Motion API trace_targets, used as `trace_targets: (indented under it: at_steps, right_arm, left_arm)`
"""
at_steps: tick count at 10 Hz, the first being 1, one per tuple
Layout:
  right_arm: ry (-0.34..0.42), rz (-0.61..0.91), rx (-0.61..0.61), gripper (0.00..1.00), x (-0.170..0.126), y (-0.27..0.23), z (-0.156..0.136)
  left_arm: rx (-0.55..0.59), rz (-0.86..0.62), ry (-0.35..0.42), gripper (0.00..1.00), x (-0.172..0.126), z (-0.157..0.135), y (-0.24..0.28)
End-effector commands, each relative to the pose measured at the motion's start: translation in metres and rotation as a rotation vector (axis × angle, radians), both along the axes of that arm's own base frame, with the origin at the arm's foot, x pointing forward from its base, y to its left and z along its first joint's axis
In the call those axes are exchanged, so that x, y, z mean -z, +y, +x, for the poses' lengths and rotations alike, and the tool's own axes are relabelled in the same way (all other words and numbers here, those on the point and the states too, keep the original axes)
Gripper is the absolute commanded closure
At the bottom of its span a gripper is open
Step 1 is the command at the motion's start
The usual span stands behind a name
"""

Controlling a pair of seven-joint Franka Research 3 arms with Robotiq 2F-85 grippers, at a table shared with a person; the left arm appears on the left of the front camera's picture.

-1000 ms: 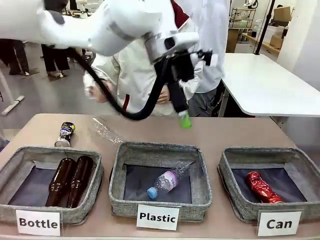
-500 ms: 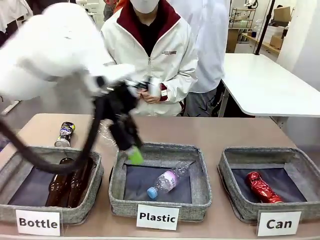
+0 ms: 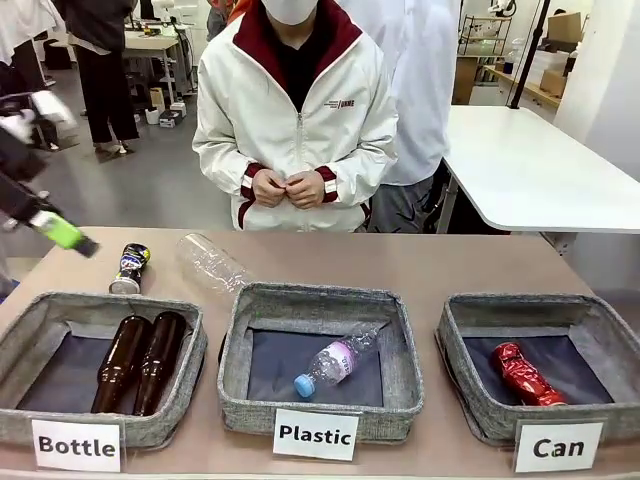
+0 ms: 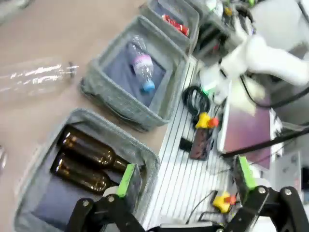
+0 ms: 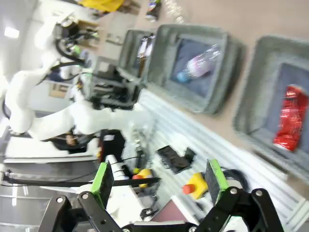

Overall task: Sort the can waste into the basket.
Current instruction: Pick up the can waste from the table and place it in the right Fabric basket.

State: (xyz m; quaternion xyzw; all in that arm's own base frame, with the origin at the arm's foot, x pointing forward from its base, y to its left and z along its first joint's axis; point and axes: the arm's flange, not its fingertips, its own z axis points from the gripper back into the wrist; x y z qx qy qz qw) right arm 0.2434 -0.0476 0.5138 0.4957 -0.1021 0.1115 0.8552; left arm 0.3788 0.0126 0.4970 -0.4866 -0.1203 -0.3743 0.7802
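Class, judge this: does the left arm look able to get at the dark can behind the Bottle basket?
Probably yes. The dark can sits uncovered on the open table, and the left pincer, open and empty, hangs at that same side with nothing between.

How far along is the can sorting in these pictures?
Done: the red can lies in the Can basket. In hand: nothing; the left gripper and right gripper are open and empty. Left: the dark can sits on the table behind the Bottle basket.

Table (image 3: 450, 262): three baskets (image 3: 520, 302), can (image 3: 130, 268), bottle (image 3: 212, 264)
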Motion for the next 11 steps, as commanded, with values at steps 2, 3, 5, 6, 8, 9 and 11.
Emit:
trace_targets:
  at_steps: [2, 3, 5, 6, 8, 9, 11]
  right_arm:
    - [0.326, 0.141, 0.049, 0.00, 0.056, 0.058, -0.001]
    - [0.363, 0.178, 0.133, 0.00, 0.055, 0.056, 0.009]
    - [0.309, 0.122, 0.023, 0.00, 0.029, 0.035, 0.031]
    - [0.309, 0.122, 0.023, 0.00, 0.029, 0.035, 0.031]
    - [0.309, 0.122, 0.023, 0.00, 0.029, 0.035, 0.031]
    - [0.309, 0.122, 0.023, 0.00, 0.029, 0.035, 0.031]
    - [0.309, 0.122, 0.023, 0.00, 0.029, 0.035, 0.031]
  left_arm:
    - [-0.436, -0.340, -0.037, 0.00, 0.050, -0.033, 0.061]
    - [-0.518, -0.455, -0.060, 0.00, 0.071, -0.033, 0.077]
    - [-0.272, -0.200, 0.050, 0.00, 0.033, -0.020, 0.064]
    - [-0.272, -0.200, 0.050, 0.00, 0.033, -0.020, 0.064]
    - [-0.272, -0.200, 0.050, 0.00, 0.033, -0.020, 0.064]
    - [-0.272, -0.200, 0.050, 0.00, 0.033, -0.020, 0.064]
    - [-0.272, -0.200, 0.050, 0.00, 0.033, -0.020, 0.064]
